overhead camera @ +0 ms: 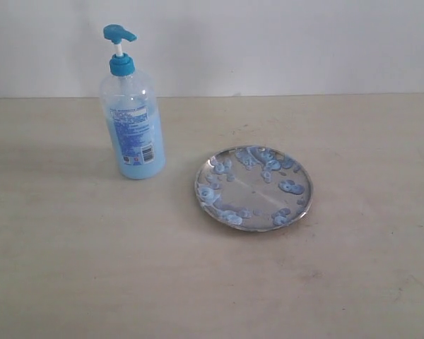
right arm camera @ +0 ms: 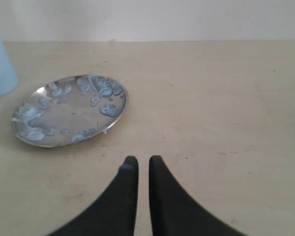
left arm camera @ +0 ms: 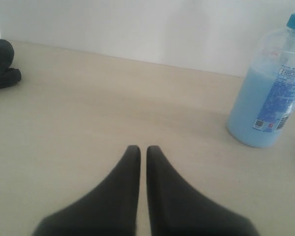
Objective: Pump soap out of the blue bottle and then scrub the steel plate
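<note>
- Your left gripper (left arm camera: 143, 147) and right gripper (right arm camera: 143, 160) are both closed, empty
- The blue bottle (overhead camera: 133, 134) stands upright left of the steel plate (overhead camera: 258, 196), not touching
- I judge your left arm nearer its pump head (overhead camera: 119, 33)

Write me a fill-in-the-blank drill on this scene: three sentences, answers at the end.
1. In the exterior view the blue bottle stands to the ___ of the steel plate.
2. The pale soap blobs lie on the steel ___.
3. The left pincer and right pincer each hold ___.
Missing words: left; plate; nothing.
</note>
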{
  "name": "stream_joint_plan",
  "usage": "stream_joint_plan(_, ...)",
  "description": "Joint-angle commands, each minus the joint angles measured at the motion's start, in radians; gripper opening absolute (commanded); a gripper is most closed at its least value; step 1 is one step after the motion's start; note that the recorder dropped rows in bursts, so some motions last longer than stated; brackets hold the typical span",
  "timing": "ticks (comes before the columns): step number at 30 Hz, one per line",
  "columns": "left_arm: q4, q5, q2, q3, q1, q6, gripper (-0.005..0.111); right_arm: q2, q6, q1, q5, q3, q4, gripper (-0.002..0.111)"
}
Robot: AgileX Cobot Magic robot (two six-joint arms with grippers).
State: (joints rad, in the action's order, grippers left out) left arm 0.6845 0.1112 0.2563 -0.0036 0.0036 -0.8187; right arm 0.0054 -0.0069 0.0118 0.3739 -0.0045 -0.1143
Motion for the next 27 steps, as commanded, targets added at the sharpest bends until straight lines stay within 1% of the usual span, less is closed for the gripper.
stream_joint_plan(1,-0.009,-0.009,-0.006,0.004,-0.004,-0.011,0.004,-0.005,0.144,-0.002,-0.035,0.004,0.207,0.005)
stream_joint_plan(3,-0.009,-0.009,-0.006,0.004,-0.004,-0.011,0.004,-0.005,0.107,-0.002,-0.033,0.004,0.207,0.005)
stream_joint_plan(6,-0.009,-0.009,-0.006,0.004,-0.004,-0.011,0.004,-0.005,0.106,-0.002,-0.026,0.004,0.199,0.005)
stream_joint_plan(9,-0.009,-0.009,-0.006,0.004,-0.004,-0.011,0.004,-0.005,0.114,-0.002,-0.033,0.004,0.136,0.005)
stream_joint_plan(27,-0.009,0.001,-0.006,0.004,-0.005,-0.018,0.004,-0.005,0.114,-0.002,-0.033,0.004,0.135,0.005)
